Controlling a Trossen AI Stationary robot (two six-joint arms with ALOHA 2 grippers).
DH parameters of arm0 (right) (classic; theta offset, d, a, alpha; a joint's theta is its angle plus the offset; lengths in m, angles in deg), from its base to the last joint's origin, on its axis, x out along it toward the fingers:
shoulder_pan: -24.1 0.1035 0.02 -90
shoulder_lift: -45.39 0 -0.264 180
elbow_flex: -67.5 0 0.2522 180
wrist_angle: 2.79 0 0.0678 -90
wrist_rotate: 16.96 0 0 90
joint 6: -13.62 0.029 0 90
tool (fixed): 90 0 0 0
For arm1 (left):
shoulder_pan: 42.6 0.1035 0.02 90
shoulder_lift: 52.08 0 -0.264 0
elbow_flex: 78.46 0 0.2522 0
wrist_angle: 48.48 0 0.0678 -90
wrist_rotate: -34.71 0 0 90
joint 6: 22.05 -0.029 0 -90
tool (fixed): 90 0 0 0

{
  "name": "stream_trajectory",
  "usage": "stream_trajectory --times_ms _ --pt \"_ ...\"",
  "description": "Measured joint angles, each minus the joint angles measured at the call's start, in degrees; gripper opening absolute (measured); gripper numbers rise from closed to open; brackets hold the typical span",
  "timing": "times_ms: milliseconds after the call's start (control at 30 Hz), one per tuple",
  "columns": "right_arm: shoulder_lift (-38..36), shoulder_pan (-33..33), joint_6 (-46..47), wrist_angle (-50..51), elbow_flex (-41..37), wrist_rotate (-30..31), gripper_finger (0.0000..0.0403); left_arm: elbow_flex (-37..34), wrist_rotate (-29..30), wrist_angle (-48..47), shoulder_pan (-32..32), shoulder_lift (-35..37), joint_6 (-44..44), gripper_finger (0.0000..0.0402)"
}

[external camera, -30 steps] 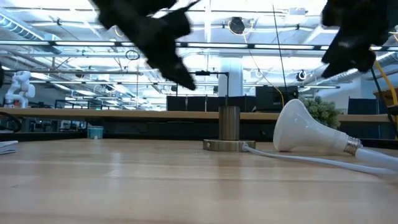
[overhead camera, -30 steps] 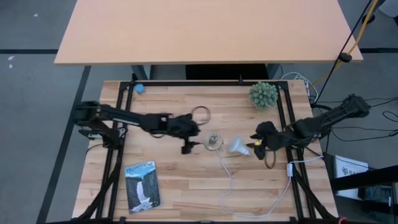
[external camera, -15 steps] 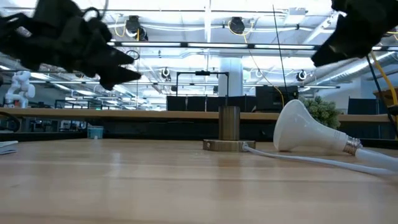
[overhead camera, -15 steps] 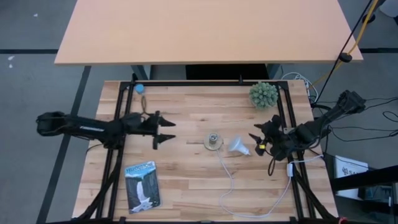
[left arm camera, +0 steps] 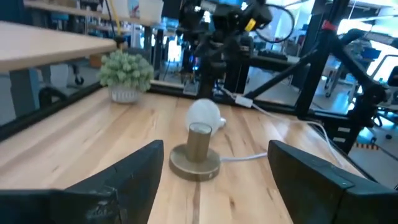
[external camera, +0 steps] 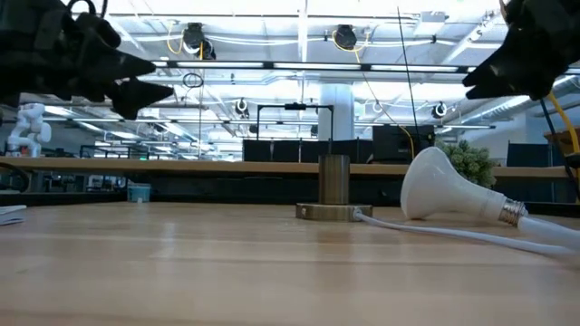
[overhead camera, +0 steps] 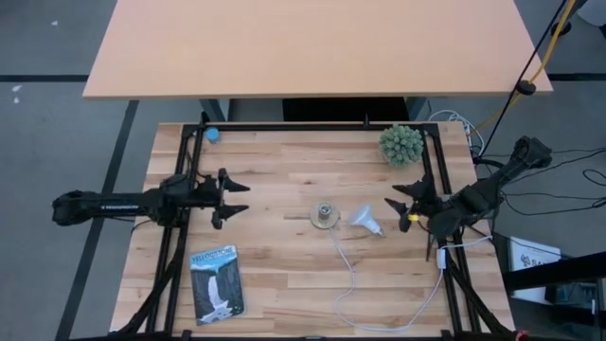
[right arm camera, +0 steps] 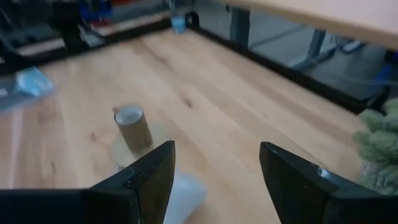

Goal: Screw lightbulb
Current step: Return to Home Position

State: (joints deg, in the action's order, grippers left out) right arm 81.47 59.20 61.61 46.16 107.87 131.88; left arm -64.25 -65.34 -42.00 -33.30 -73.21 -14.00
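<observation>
The white frosted lightbulb point(overhead camera: 364, 220) lies on its side on the table, right of the round metal socket point(overhead camera: 325, 214); it also shows in the low view point(external camera: 449, 192) and in the left wrist view point(left arm camera: 205, 114). The socket stands upright on its disc base point(external camera: 333, 211), with a white cord point(overhead camera: 350, 275). My left gripper point(overhead camera: 233, 198) is open above the table's left part, pointing at the socket. My right gripper point(overhead camera: 400, 204) is open above the table, right of the bulb, and touches nothing.
A green potted plant point(overhead camera: 401, 144) sits at the far right. A booklet point(overhead camera: 217, 282) lies near the front left. A small blue object point(overhead camera: 212, 134) sits at the far left corner. A black frame rail point(overhead camera: 432, 189) runs along the table's right side.
My left gripper has drawn back from the socket toward the table's left edge. My right gripper has drawn back a little toward the right edge, away from the bulb. The bulb has shifted slightly on the table and the socket has stayed in place.
</observation>
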Motion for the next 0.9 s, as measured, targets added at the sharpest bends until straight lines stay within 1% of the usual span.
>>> stream_trajectory --times_ms 133,267,400,467,633,733,800,900 --pt "-7.3 2.7 -1.3 -0.8 -3.1 6.9 0.0226 0.0 0.0 -3.2 0.0 5.3 -1.1 0.0293" --pt "-12.4 5.3 -1.1 -1.6 -8.4 10.1 0.0226 0.0 0.1 -5.3 0.0 8.1 -0.9 0.0293" --pt "-16.7 7.5 -1.2 -8.8 -16.6 12.7 0.0226 0.0 0.1 -5.4 0.0 8.2 -0.8 0.0293" --pt "-18.8 7.7 -3.0 -13.9 -19.9 13.2 0.0226 0.0 0.1 -5.4 0.0 8.2 -0.9 0.0293" --pt "-21.2 5.8 -21.2 -25.2 -20.0 6.7 0.0226 0.0 0.3 -5.5 0.1 8.1 -1.0 0.0293" --pt "-22.6 3.6 -30.8 -30.2 -19.9 1.1 0.0226 0.0 0.4 -5.6 0.1 8.1 -1.0 0.0293" --pt "-23.0 1.5 -33.6 -30.7 -19.9 -1.2 0.0226 0.0 0.4 -5.6 0.1 8.1 -1.0 0.0293" --pt "-23.1 -2.4 -34.1 -29.9 -20.4 -4.7 0.0226 0.0 0.4 -5.6 0.1 8.1 -1.0 0.0293"
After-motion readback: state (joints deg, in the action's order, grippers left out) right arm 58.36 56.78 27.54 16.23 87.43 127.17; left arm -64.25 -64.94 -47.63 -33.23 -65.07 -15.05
